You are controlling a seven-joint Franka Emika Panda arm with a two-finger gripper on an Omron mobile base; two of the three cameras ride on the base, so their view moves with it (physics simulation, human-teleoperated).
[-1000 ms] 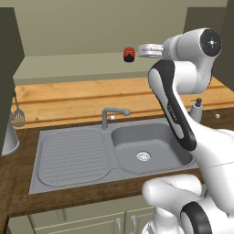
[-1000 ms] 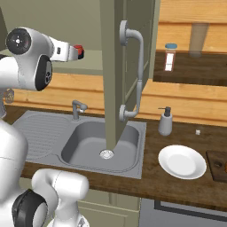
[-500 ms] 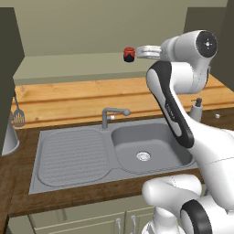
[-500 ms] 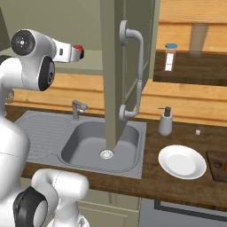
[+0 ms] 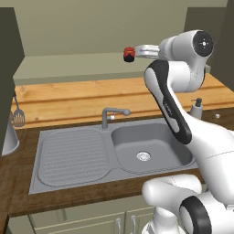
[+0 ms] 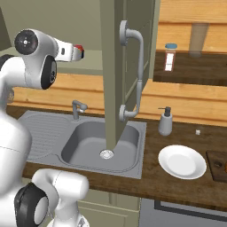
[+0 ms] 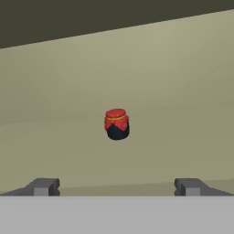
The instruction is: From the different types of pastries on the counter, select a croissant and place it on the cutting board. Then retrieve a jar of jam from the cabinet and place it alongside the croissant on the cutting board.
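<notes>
Jam jar (image 5: 129,54) sits on the pale grey-green shelf (image 5: 68,68) of the open cabinet (image 5: 91,27), just ahead of the pincer (image 5: 137,51), which reaches toward it from the right with the arm bent high above the sink (image 5: 109,153). In the hand view the jar (image 7: 117,124) shows red on top and dark below, centred between the two fingertips (image 7: 42,187) and apart from them; the tips stand wide, so the pincer is open and holds nothing.

Going left to right in the left base view: a slotted spatula (image 5: 18,116) hangs at the far left beside a pale grey vessel (image 5: 9,137); then come the ribbed drainboard, the grey faucet (image 5: 112,115) and the basin with its round drain. A soap dispenser (image 5: 197,108) stands at the right, partly behind the arm.

In the right base view the jar (image 6: 79,48) peeks out just past the pincer's end. To its right the olive-grey cabinet door (image 6: 116,66) swings out edge-on, its curved handle (image 6: 135,75) facing the camera, hanging between the jar and the right part of the surface (image 6: 177,177). Beyond it stand the soap dispenser (image 6: 165,122) and a round white plate (image 6: 182,161), with the corner of the dark cutting board (image 6: 218,165) at the far right edge. A small blue-capped bottle (image 6: 170,57) sits on the wooden plank shelf above.
</notes>
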